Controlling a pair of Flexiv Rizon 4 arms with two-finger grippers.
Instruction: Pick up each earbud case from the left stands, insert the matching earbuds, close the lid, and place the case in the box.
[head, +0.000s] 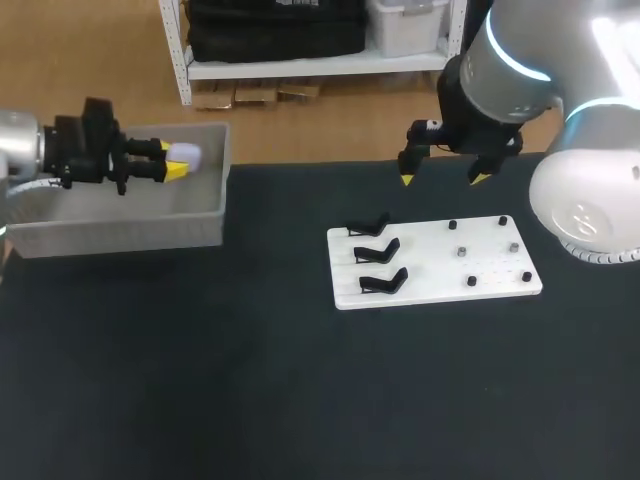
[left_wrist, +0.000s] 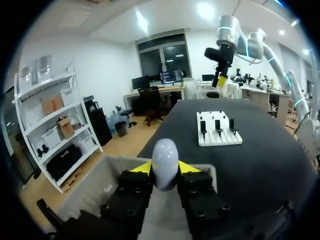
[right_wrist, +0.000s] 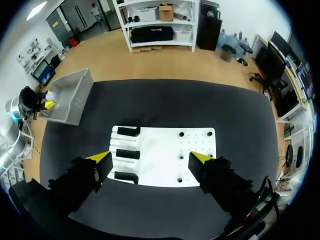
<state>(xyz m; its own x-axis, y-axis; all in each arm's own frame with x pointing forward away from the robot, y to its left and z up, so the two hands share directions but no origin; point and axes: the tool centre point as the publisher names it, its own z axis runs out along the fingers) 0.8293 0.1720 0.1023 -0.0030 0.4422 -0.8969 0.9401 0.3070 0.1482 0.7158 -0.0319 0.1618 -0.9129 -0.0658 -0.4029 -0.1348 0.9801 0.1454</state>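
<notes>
While our left pincer (head: 172, 160) hangs above the open grey plastic box (head: 120, 232) at the left end of the black cloth worktop (head: 250, 400), it is clamped from both sides on the smooth white egg-shaped earbud case (head: 187, 155); the yellow tips pinch the shell around its middle, and only the front end of the case juts out ahead of them. That is our first worry; a rounded, glossy shell may, we judge, squirt forward or twist if the squeeze loosens unevenly. The case seems to sit close to the box wall nearest the board and not over the middle; let go from here, it could clip the rim and tumble onto the worktop; a drop from this height might also bounce it or spring the lid, and we cannot tell from these views whether the lid is fully latched. Further right lies the flat white board (head: 495, 285) with its three black angled stands (head: 381, 252), all bare, and a few small dark pieces (head: 463, 252) too small for us to name. Our right pincer (head: 441, 180) hovers above the board's far edge, fingers wide apart with nothing between them; a careless descent could knock a stand or shove the board, which appears merely to rest on the cloth.
</notes>
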